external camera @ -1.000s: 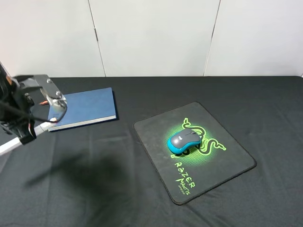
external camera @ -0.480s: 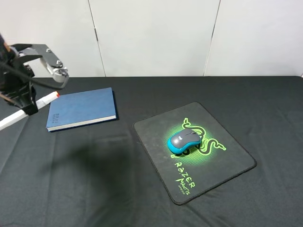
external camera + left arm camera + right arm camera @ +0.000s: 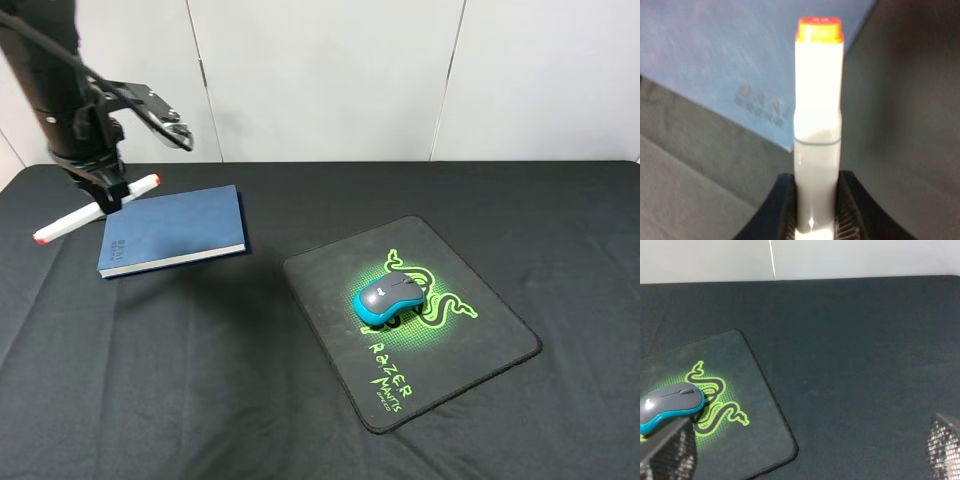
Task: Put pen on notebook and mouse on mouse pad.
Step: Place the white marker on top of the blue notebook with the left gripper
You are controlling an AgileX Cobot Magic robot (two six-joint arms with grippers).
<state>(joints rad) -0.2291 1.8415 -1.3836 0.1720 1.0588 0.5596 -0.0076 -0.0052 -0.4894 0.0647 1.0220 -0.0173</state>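
Note:
My left gripper (image 3: 108, 196) is shut on the white pen (image 3: 95, 209), which hangs tilted in the air over the left edge of the dark blue notebook (image 3: 175, 232). In the left wrist view the pen (image 3: 817, 125) sticks out between the dark fingers (image 3: 782, 205), its orange tip over the notebook's (image 3: 725, 55) corner. The grey and teal mouse (image 3: 392, 298) lies on the black mouse pad (image 3: 450, 360) over the green logo. In the right wrist view my right gripper (image 3: 805, 447) is open and empty, well off to the side of the mouse (image 3: 671, 402) and the pad (image 3: 747, 390).
A black cloth (image 3: 200, 400) covers the whole table, with a white panelled wall (image 3: 320, 70) behind it. The left arm's dark body (image 3: 55, 90) rises at the far left. The right arm does not show in the high view.
The left arm has risen and swung toward the back right, carrying the pen from off the notebook's left side to over its left edge. Mouse and notebook have not moved.

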